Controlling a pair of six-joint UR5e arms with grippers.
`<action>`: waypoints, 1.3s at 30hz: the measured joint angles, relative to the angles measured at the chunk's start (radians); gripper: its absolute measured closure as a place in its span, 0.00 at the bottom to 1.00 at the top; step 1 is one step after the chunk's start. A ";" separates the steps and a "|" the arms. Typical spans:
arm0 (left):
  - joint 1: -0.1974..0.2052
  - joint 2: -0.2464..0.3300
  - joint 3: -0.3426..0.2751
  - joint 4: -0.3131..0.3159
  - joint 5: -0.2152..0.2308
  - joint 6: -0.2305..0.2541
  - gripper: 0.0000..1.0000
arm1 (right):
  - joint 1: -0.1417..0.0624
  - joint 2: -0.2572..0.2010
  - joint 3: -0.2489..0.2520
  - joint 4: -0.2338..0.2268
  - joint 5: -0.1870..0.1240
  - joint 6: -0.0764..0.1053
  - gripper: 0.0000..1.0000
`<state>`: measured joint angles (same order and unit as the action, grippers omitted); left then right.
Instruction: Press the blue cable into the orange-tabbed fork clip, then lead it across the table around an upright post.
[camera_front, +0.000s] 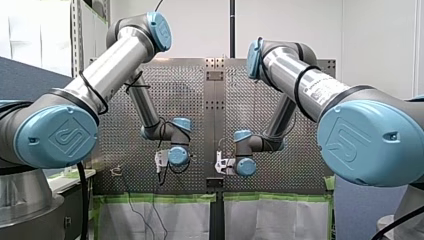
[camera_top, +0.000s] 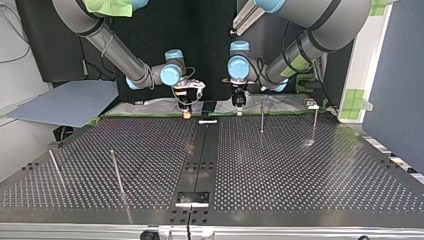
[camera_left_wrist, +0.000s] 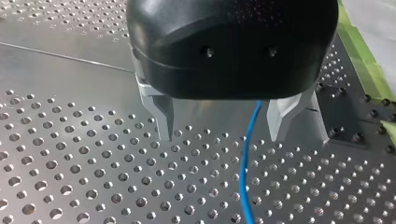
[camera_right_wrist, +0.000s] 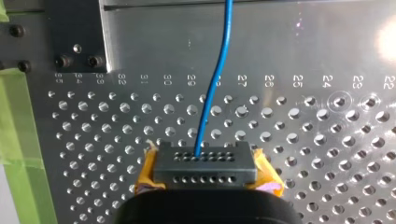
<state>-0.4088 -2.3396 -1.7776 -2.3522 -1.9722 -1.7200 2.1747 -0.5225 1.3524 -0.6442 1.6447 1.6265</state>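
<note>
Right wrist view shows thin blue cable (camera_right_wrist: 217, 81) crossing perforated metal table (camera_right_wrist: 327, 154).

You are standing in a robotics lab, at a test cell. Two industrial arms, one on the left (camera_front: 115, 65) and one on the right (camera_front: 305, 82), reach over a metal table (camera_top: 300, 165) drilled all over with a regular grid of holes. The hole rows carry engraved numbers (camera_right_wrist: 191, 80). Thin steel posts (camera_top: 116, 172) stand upright in the grid. Green tape (camera_right_wrist: 18, 121) runs along the table's edge and holds white sheets (camera_front: 165, 217) that hang below it. Around you there is a metal rack (camera_front: 76, 35) against a plain white wall, a blue partition (camera_top: 395, 85) and a grey board (camera_top: 65, 102) lying beside the table.
</note>
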 joint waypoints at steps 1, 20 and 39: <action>0.000 0.000 0.002 -0.002 -0.001 0.005 0.00 | 0.000 0.000 0.000 0.000 0.000 0.000 1.00; 0.001 -0.002 0.007 -0.031 -0.065 0.161 0.00 | 0.000 0.001 0.000 0.002 0.000 0.001 1.00; 0.002 -0.038 0.032 -0.063 -0.057 0.151 0.00 | 0.003 0.003 0.000 0.004 -0.001 0.001 1.00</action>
<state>-0.4064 -2.3778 -1.7451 -2.4156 -2.0287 -1.5689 2.1775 -0.5200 1.3527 -0.6400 1.6436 1.6274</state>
